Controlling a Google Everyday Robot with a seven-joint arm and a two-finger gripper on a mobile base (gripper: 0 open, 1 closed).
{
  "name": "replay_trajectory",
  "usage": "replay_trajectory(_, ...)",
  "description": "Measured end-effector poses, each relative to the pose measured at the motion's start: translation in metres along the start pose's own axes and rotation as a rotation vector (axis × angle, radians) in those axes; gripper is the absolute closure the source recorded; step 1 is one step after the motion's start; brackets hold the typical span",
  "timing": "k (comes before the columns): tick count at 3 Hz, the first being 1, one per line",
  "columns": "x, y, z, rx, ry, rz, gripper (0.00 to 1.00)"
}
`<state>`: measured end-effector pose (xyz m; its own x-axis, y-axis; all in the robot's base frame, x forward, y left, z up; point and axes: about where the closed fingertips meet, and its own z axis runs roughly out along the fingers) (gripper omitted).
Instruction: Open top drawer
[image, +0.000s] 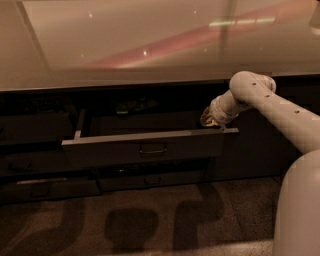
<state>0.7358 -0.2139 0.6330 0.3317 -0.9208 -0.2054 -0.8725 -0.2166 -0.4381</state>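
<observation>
Standing partly out of the dark cabinet run, the top drawer (110, 151) projects toward the near side below the pale, glossy tabletop (150, 45), left of centre in the scene. Its dark grey front carries a small loop handle (153, 149) at mid-width, and a pale grey rim (125, 137) runs along its upper edge, with a pale side rail (79, 125) showing at the left end. The interior is in deep shadow and its contents cannot be made out. The pincer (209, 119) sits at the right end of the drawer, just above the rim and close behind the front, at or very near contact with it. Whether the pincer is clenched or released cannot be told from this view. The cream-coloured arm (272, 107) reaches in from the right, bending at a rounded joint under the tabletop edge, and the robot's body (300, 210) fills the near right corner. A shallower dark drawer front (150, 179) lies closed directly below. Blocky shadows fall across the speckled floor (240, 220) in front of the cabinets.
</observation>
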Motion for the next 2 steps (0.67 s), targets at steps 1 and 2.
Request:
replay_trajectory(1, 0.0, 0.0, 0.0, 0.0, 0.0, 0.0, 0.58)
replay_trajectory(2, -0.0033, -0.0021, 0.0007, 0.0, 0.0, 0.0, 0.35)
